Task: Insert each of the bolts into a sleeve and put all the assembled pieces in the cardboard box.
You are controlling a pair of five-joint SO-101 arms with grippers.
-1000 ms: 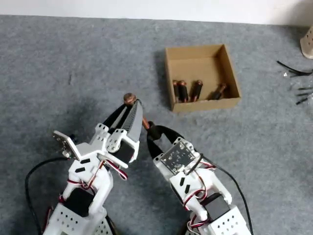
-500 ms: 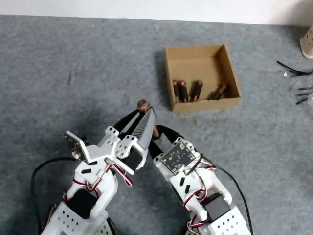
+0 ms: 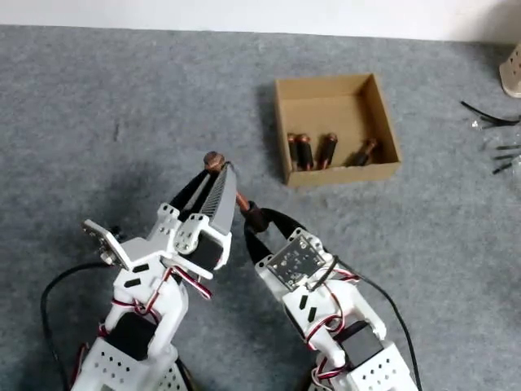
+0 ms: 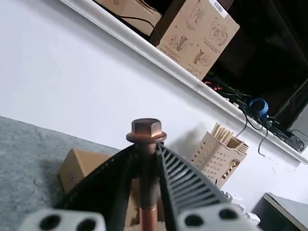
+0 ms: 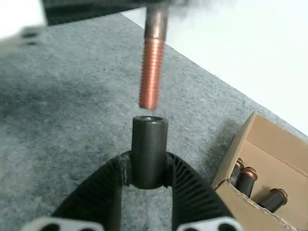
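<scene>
We see our left pincer (image 4: pixel 146 153) pinching the bolt (image 4: pixel 146 132) below its head, its threaded tip just above the mouth of the sleeve (image 5: pixel 149 144) clamped in our right pincer (image 5: pixel 149 168). Nearby on the tabletop (image 3: pixel 122 98), the cardboard box (image 3: pixel 342 173) holds four assembled pieces (image 3: pixel 303 150).

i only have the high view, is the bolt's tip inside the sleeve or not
Observer: Not in. In the right wrist view the bolt has its threaded tip just above the open top of the sleeve, with a sliver of gap between them.
Operator: is it lined up at least
Observer: Nearly. The tip sits over the bore, but the shank leans slightly compared with the sleeve.
Operator: how's the left grip
Observer: The left wrist view shows the left end effector clamped on the shank right under the flanged hex head.
</scene>
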